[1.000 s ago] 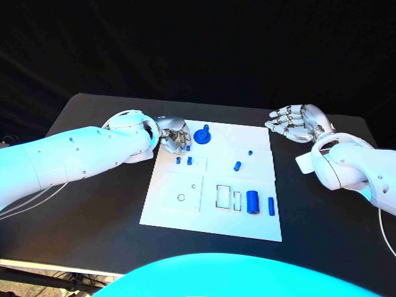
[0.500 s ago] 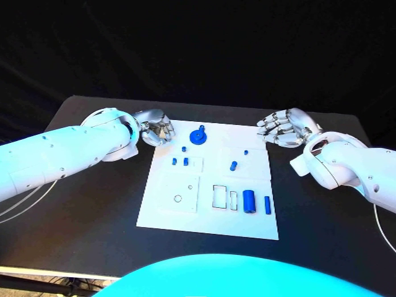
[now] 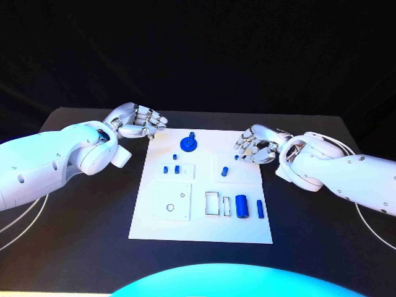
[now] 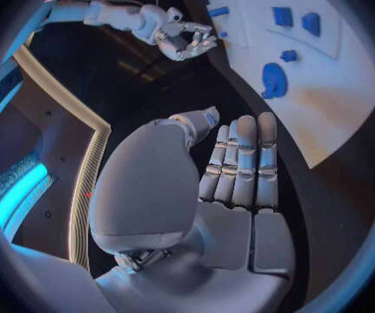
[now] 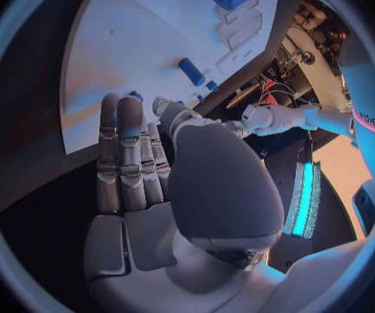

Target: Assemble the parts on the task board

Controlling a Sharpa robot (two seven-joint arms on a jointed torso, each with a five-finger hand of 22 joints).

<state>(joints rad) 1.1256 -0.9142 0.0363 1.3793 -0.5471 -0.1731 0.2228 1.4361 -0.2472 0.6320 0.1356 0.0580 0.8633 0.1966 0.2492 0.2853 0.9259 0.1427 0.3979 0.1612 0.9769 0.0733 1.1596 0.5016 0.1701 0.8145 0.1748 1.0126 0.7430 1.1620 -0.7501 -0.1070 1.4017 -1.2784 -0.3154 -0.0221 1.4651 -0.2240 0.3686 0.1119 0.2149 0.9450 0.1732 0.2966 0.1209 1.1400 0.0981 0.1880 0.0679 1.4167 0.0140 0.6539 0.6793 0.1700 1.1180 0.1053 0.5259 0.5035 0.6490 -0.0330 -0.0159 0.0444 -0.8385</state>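
So the white task board (image 3: 163, 224) sits in the middle of the black surface (image 3: 73, 241), long side running front to back. The blue parts are all on it: a round disc-shaped part with a little stem (image 3: 189, 143) near the board's far edge, two small pegs (image 3: 171, 169) side by side toward the left edge, one short peg (image 3: 224, 171) around the middle. Down near the board's right edge there's a fat blue cylinder (image 3: 242, 206) with a thinner blue rod (image 3: 260, 207) just beside it, next to a couple of rectangular slots (image 3: 213, 203). There's a small round hole (image 3: 171, 208) in the front-left part of the board.

The left robot hand (image 3: 141, 121) hangs over the surface just off the board's far-left corner, fingers apart and nothing in it. In its wrist view the fingers (image 4: 242, 161) lie straight, side by side.

The right robot hand (image 3: 258, 143) is over the board's far-right corner, fingers loosely curled, also holding nothing. Its wrist view shows the fingers (image 5: 124, 153) stretched toward the board's edge.
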